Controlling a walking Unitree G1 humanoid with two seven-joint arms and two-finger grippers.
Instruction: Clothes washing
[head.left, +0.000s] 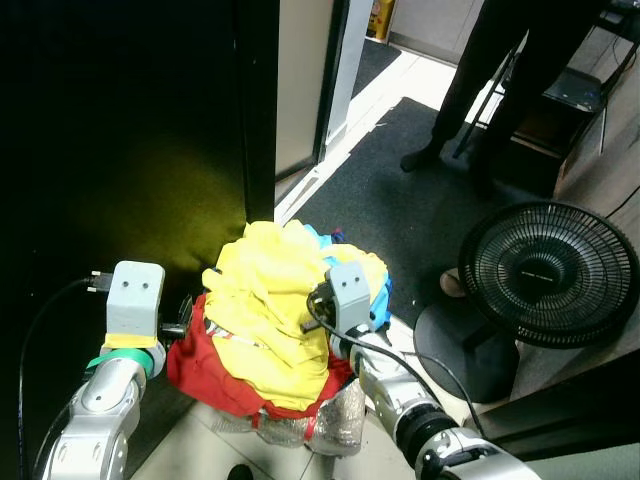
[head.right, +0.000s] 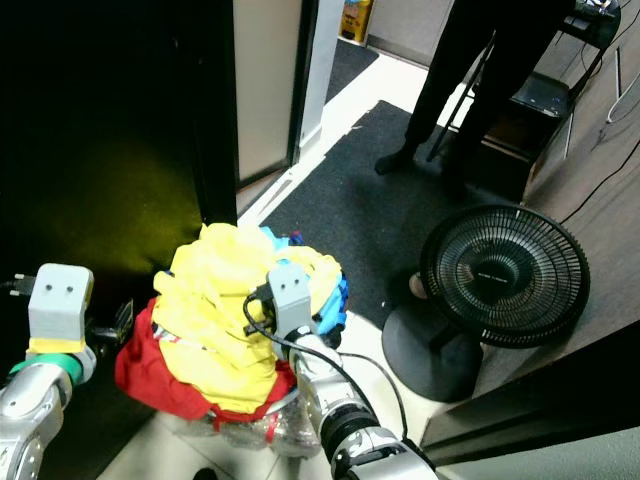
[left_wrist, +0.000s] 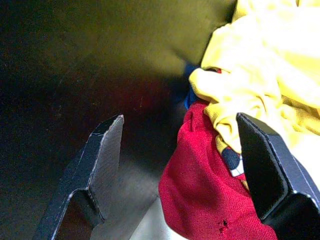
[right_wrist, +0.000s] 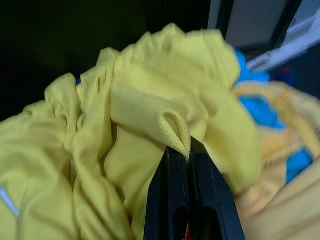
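- Underfoot: pale tile floor near the robot, then a dark grey carpet running toward a doorway with a white door frame.
- Robot's left side: a black panel, very dark, with a faint yellow glow on it close to the clothes.
- Robot's right side: a black floor fan on a round base, standing at the carpet's edge beside a wooden wall.
- Far end: a person's legs in dark trousers, standing on the carpet well apart from the robot.
- Container: a round basin on a plastic-wrapped package, overfilled with laundry.
- Contents: yellow garment heaped on top, red garment spilling out beneath it on the left, a bit of blue cloth at the right edge.
- Right gripper: fingers pinched together on a fold of the yellow garment, at the top right of the heap.
- Left gripper: spread wide, one finger against the pile where red meets yellow, the other out over the dark panel; grasping nothing.
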